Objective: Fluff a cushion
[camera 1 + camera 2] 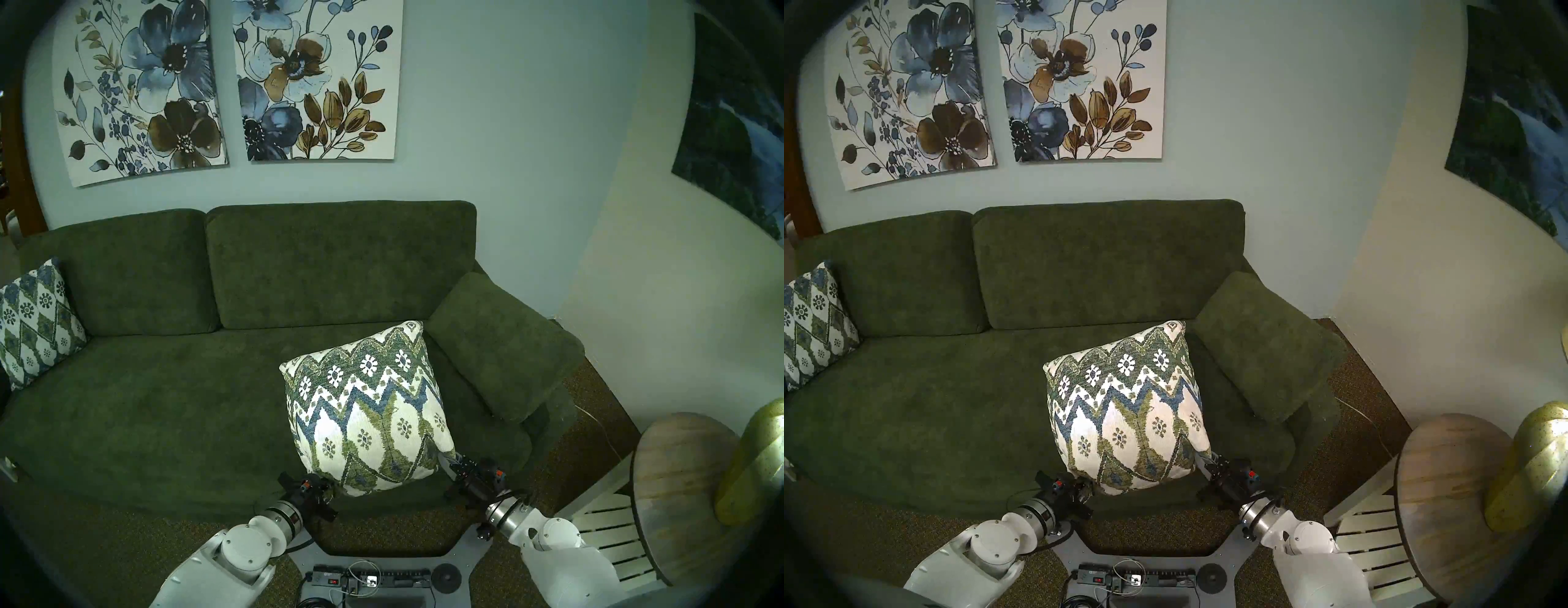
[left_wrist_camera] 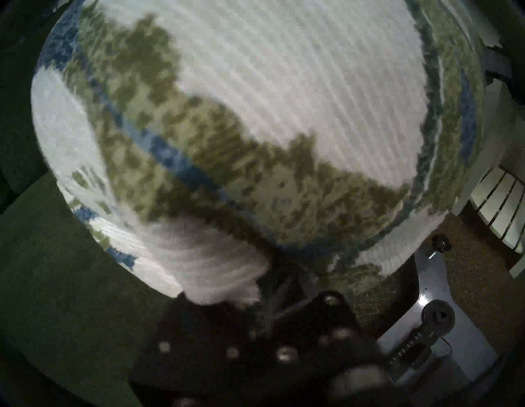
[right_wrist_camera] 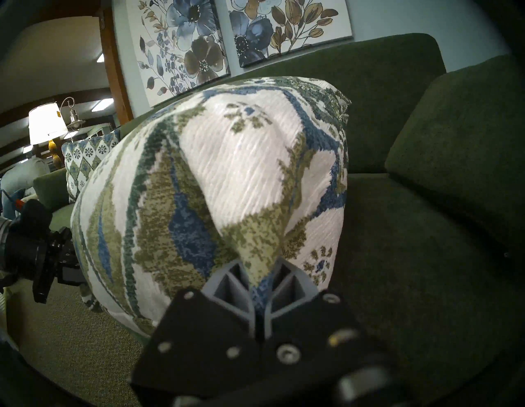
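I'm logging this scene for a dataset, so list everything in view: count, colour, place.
cushion: 1, cream with olive and blue zigzags, over the sofa seat's front right, held by its two near corners
second cushion: 1, same colours in a diamond pattern, sofa's far left end
sofa: 1, dark green, against the wall
floral canvases: 2, blue and brown on white, above the sofa
round side table: 1, pale wood, right
lamp base: 1, yellow-green, on that table
left end effector: 1, black, shut on the cushion's near left corner
right end effector: 1, grey fingers, shut on its near right corner
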